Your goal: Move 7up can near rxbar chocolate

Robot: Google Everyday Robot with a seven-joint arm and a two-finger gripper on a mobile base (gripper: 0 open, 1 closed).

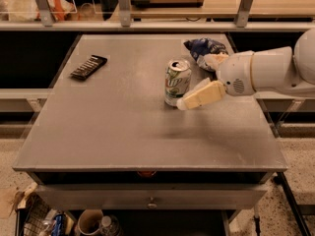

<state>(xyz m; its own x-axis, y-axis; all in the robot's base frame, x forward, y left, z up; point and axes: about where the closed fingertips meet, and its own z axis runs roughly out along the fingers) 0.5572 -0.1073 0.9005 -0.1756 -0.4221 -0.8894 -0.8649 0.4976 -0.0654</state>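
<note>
Our gripper hangs low over the table, reaching in from the right, right up against the lower right side of the 7up can. It stands wide open, and we see nothing held. The can stands upright near the table's middle, and the rxbar chocolate lies flat, well apart, at the far left. A blue and white snack bag sits just behind the can.

Grey drawered table on speckled floor, wooden shelf behind, wire basket underneath.
</note>
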